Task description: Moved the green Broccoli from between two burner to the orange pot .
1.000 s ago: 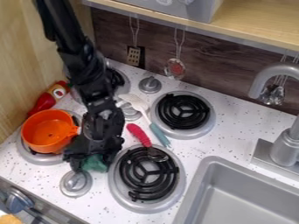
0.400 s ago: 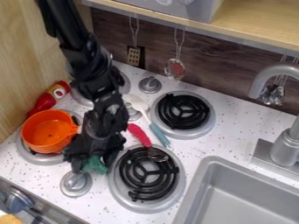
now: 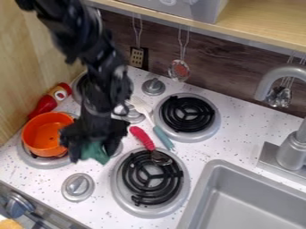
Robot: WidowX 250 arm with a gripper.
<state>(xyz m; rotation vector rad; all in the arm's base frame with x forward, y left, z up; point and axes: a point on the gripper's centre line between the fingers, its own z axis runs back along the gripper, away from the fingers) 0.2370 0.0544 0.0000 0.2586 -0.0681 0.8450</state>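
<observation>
So we've got our claw [image 3: 92,155] hanging left of centre in the frame, pointing down, and it's clamped on the green broccoli [image 3: 94,152]. The broccoli sits between the 2 fingers, just right of the orange pot [image 3: 43,135] and not in it. The pot's on a burner at the left of the frame, with a red bottle [image 3: 45,105] lying behind it, up by the wood panel. The arm comes down from the upper left and partly hides another burner.

Below the claw, lower left, there's a gray knob [image 3: 78,186] on the speckled white bench [image 3: 239,143]. Just right of the middle we see 1 black coil burner [image 3: 187,113], plus 1 more [image 3: 152,177] at lower centre. A red-handled utensil [image 3: 142,137] rests its metal head on that lower coil, and a spatula with a teal handle [image 3: 163,137] lies beside it. The sink [image 3: 254,201] fills our lower right corner.
</observation>
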